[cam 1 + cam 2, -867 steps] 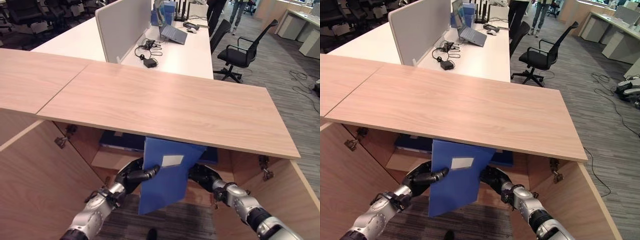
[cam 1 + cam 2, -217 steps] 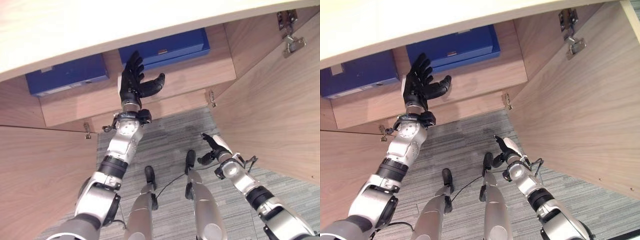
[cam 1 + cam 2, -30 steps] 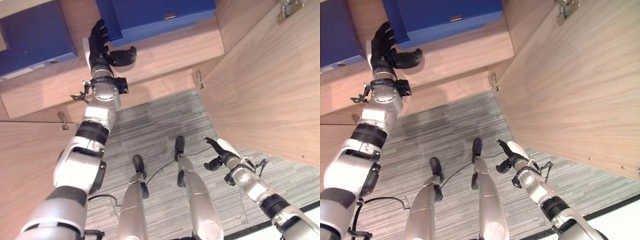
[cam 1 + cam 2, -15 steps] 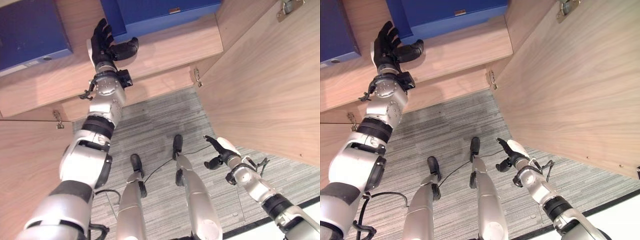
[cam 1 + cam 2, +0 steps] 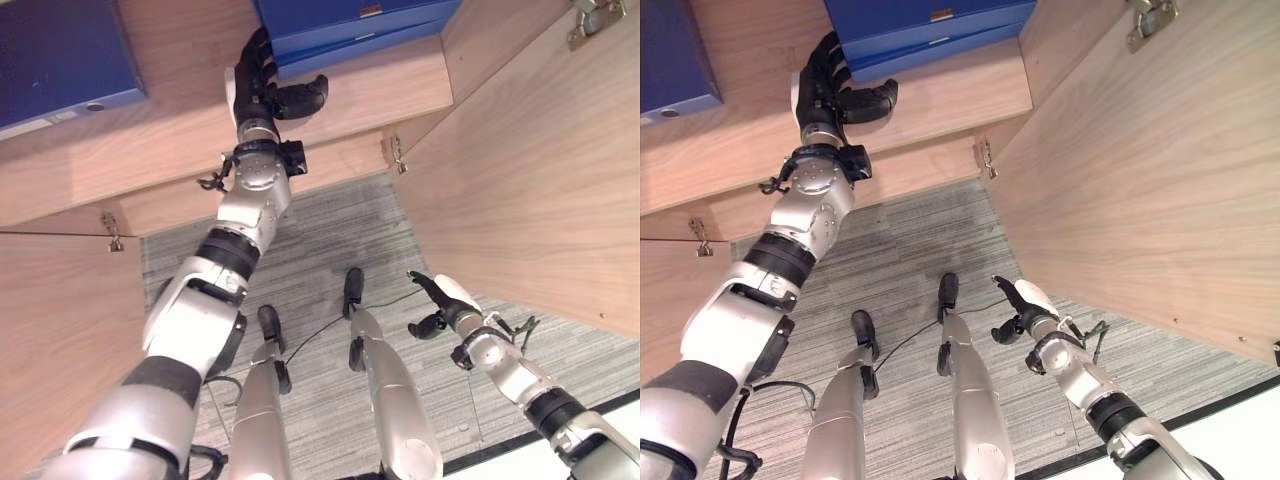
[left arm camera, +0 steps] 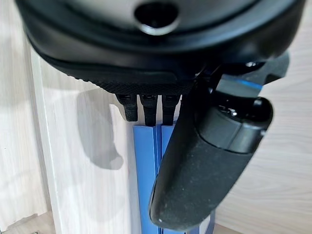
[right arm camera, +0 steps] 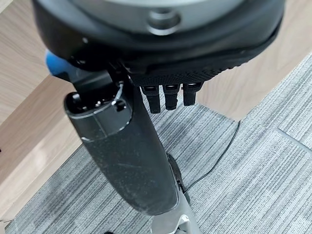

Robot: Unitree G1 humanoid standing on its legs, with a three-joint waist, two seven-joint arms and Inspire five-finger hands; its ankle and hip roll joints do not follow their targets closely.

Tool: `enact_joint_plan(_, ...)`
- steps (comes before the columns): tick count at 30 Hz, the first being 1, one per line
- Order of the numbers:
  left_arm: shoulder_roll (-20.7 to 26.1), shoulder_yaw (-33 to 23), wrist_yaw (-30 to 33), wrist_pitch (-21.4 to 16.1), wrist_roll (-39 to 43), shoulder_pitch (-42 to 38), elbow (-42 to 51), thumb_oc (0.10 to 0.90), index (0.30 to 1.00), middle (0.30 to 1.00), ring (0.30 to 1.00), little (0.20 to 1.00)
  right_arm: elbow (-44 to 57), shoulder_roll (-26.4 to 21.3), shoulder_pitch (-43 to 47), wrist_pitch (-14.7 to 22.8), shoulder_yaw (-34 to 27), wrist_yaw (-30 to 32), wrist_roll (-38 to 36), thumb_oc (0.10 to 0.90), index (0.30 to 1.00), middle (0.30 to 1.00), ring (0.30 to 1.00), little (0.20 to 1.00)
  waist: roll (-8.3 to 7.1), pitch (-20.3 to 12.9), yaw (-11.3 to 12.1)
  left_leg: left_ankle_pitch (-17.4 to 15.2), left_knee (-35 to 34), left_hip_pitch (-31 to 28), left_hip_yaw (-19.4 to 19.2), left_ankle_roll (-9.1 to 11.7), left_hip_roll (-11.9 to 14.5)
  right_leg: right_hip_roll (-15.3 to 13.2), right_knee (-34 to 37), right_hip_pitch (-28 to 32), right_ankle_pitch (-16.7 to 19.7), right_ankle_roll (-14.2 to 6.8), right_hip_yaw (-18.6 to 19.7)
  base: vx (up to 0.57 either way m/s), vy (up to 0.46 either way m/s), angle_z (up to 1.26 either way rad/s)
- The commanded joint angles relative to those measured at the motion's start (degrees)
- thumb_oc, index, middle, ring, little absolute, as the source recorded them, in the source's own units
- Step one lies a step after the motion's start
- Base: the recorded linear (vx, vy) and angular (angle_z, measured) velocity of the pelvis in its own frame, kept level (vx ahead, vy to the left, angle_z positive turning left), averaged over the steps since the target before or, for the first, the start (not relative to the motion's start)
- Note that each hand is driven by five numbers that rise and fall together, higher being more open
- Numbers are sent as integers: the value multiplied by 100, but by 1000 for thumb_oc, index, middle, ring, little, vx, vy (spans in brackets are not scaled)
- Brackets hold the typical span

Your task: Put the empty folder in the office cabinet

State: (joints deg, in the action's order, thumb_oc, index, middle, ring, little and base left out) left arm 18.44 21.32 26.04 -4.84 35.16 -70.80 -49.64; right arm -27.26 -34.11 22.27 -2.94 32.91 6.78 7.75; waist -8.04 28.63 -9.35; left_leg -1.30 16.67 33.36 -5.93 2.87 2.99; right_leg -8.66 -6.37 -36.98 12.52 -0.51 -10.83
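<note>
Now left hand [image 5: 262,92] shifted against folders [image 5: 350,22]

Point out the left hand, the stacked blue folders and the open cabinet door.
left hand [image 5: 262,92], left eye view, its palm.
blue folders [image 5: 345,18], left eye view, top cover.
cabinet door [image 5: 1160,180], right eye view, inner face.

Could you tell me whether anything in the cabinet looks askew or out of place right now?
Nothing stands out. The blue folders lie flat, stacked on the cabinet shelf, with the open left hand at their near edge. Another blue folder lies flat further left.
</note>
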Motion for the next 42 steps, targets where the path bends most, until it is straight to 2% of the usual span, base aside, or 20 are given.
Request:
enact_joint_plan(1,-957,329,-575,-568,-309,-814,1030,800,900,900,900,900,384,-380,-445,87,-125,172,-122,800,900,900,900,900,177,-349,-78,-754,375,248,223,-19,136,153,-377,50,-878,-494,286,4,-2,4)
enact_joint_plan(8,-1148,426,-548,-564,-266,-1057,987,800,900,900,900,900,408,-390,-452,79,-92,171,-157,800,900,900,900,900,196,-375,-101,-765,384,237,197,-29,132,150,-399,32,-884,-500,309,5,-2,2)
enact_joint_plan(21,-681,181,-439,-418,-670,-937,694,800,900,900,900,900,706,-534,-672,115,-216,116,-16,800,900,900,900,900,248,-420,-95,-776,457,276,173,-24,154,142,-437,3,-896,-492,318,0,0,0)
enact_joint_plan(29,-173,-114,-315,-347,-867,-866,714,800,900,900,900,900,2236,-849,-505,490,-561,133,-112,800,900,900,900,900,221,-419,-102,-743,441,304,200,1,176,143,-442,-21,-907,-512,279,-2,-2,-1)
enact_joint_plan(30,48,-80,-266,-329,-887,-1013,634,800,900,900,900,900,2928,-1048,-314,729,-609,108,-183,800,900,900,900,900,212,-423,-106,-738,454,319,203,6,184,147,-460,-36,-914,-522,269,0,0,0)
enact_joint_plan(33,165,-107,-207,-344,-930,-1034,665,800,900,900,900,900,3290,-1133,-112,790,-576,130,-34,800,900,900,900,900,218,-413,-100,-744,456,317,202,7,181,148,-469,-38,-921,-527,273,4,5,-3)
enact_joint_plan(38,462,-189,86,-233,-1545,-876,1023,800,900,900,900,900,4063,-1205,372,967,-693,439,490,800,900,900,900,900,230,-373,-85,-774,503,339,195,-4,181,151,-504,-55,-927,-530,287,-1,7,-5)
enact_joint_plan(40,609,-278,265,-151,-1903,-716,1160,800,900,900,900,900,4382,-1154,792,1019,-711,617,820,800,900,900,900,900,196,-326,-64,-630,513,421,149,-31,139,100,-484,-122,-792,-484,254,-61,8,-3)
enact_joint_plan(41,654,-316,287,-135,-1964,-618,1212,800,900,900,900,900,4410,-1125,973,1012,-660,655,937,800,900,900,900,900,230,-353,-40,-751,502,367,207,-14,162,141,-507,-88,-902,-525,296,-91,1,-7)
enact_joint_plan(42,670,-351,288,-143,-1995,-527,1285,800,900,900,900,900,4407,-1105,1099,988,-668,694,1024,800,900,900,900,900,209,-311,-26,-630,529,429,152,-38,138,100,-505,-137,-793,-479,252,-11,5,-8)
